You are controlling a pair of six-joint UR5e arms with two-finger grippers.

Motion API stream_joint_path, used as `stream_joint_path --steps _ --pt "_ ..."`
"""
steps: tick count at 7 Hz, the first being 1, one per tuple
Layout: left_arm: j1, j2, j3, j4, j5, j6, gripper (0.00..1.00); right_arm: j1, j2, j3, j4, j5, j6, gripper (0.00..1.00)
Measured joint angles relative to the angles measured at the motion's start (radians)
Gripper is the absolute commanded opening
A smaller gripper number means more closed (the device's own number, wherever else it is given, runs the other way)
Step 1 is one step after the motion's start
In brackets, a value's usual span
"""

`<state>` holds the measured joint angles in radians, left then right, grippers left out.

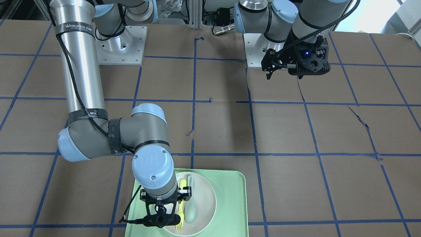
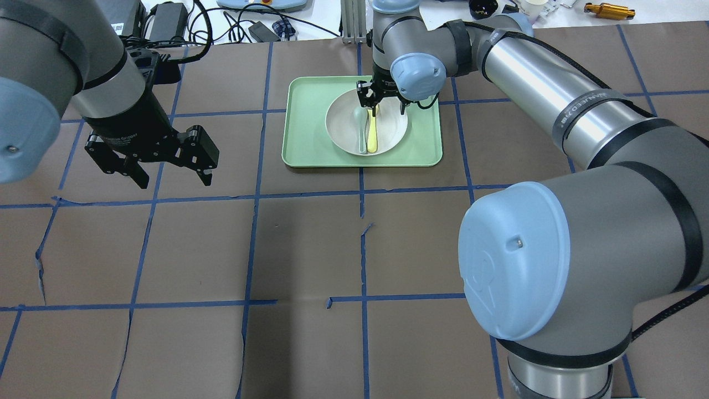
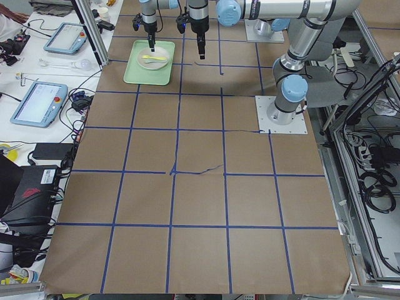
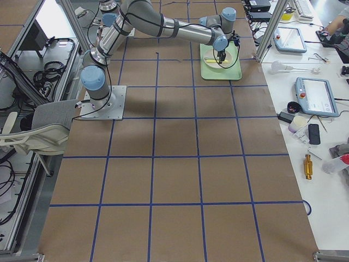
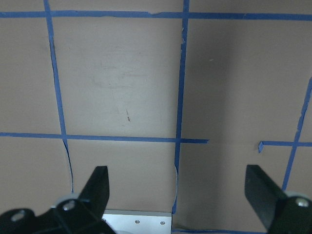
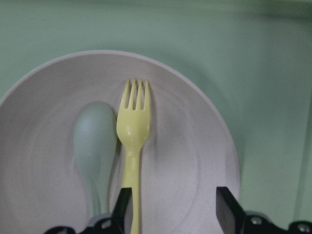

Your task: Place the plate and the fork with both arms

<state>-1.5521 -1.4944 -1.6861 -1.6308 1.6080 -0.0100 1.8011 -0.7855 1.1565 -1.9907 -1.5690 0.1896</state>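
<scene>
The off-white plate (image 2: 390, 130) lies on the mint-green tray (image 2: 310, 127) at the table's far side. The yellow fork (image 2: 373, 136) lies in the plate beside a pale grey-green spoon (image 2: 361, 126). My right gripper (image 2: 371, 104) hangs open just over the fork's handle end. In the right wrist view the fork (image 6: 132, 126) runs up from beside one of the open fingers (image 6: 122, 202), and the gripper (image 6: 173, 209) holds nothing. In the front view the plate (image 1: 204, 197) and fork (image 1: 179, 212) show beside the right gripper (image 1: 160, 221). My left gripper (image 2: 174, 180) is open and empty above bare table (image 5: 122, 87).
The tray (image 1: 230, 197) sits near the operators' edge of the brown table, which is marked with blue tape lines. The left arm's mounting plate (image 5: 136, 222) shows under the left gripper (image 5: 180, 195). Cables and devices (image 2: 166, 16) lie beyond the far edge.
</scene>
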Motion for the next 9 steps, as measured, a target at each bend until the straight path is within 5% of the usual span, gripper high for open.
stream_joint_path --steps 9 --pt "0.001 0.019 0.014 0.004 0.002 0.139 1.00 0.029 0.019 0.050 -0.037 -0.009 0.032 0.59"
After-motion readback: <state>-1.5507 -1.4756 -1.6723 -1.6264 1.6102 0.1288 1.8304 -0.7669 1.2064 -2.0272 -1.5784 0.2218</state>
